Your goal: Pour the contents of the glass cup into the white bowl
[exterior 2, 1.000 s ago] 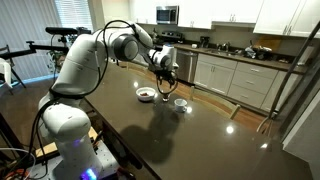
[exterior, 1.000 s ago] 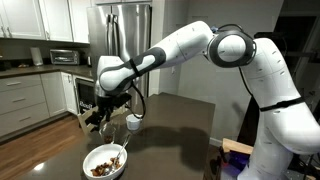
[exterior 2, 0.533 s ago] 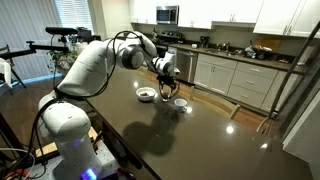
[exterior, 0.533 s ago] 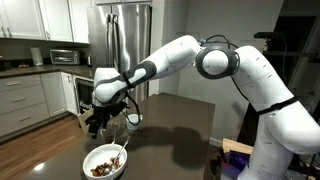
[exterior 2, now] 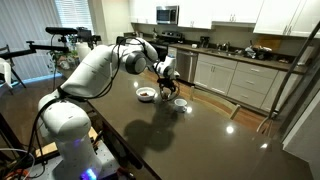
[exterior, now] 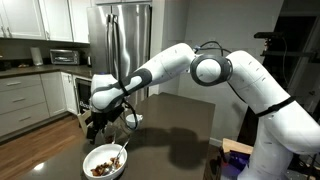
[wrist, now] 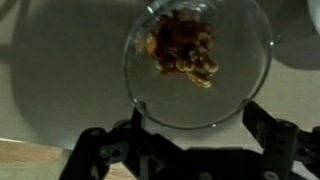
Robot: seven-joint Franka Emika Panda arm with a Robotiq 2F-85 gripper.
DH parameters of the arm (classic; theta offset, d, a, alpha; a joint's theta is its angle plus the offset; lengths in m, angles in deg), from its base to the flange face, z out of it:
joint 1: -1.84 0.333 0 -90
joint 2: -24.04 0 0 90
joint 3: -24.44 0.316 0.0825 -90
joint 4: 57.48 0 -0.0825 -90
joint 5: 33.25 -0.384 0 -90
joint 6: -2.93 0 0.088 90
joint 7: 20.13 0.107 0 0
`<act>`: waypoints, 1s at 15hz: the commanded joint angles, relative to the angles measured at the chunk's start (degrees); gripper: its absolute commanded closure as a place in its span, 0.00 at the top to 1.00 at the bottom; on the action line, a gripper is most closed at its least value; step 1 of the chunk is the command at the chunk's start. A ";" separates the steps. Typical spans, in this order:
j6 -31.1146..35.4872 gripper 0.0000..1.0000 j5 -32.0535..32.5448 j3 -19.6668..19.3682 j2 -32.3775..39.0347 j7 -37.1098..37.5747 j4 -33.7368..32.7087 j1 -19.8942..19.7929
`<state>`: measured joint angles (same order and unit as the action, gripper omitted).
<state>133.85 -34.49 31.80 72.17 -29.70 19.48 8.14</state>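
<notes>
In the wrist view the glass cup is seen from above, clear, with brown and orange food bits at its bottom. My gripper is open, and its black fingers stand either side of the cup's near rim without closing on it. In both exterior views the gripper hangs low over the dark table and the glass cup shows by its fingers. The white bowl, with brown food bits inside, sits on the table just beside the gripper.
A small opaque white cup stands close on the gripper's other side. A white dish edge shows at the wrist view's upper right. The dark table has an edge near the bowl. Kitchen counters and a fridge stand behind.
The arm has bent further and the gripper has come down toward the table, closer around the glass cup. The bowl and the white cup have not moved.
</notes>
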 commanded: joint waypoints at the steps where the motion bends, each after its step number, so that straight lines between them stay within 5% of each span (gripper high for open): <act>1: -3.71 1.00 2.32 -0.66 0.65 -1.05 -1.84 0.77; 15: -13.76 1.00 7.66 -3.42 -2.48 -0.09 -0.60 0.98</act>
<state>121.86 -27.97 29.06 71.33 -29.70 17.66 8.97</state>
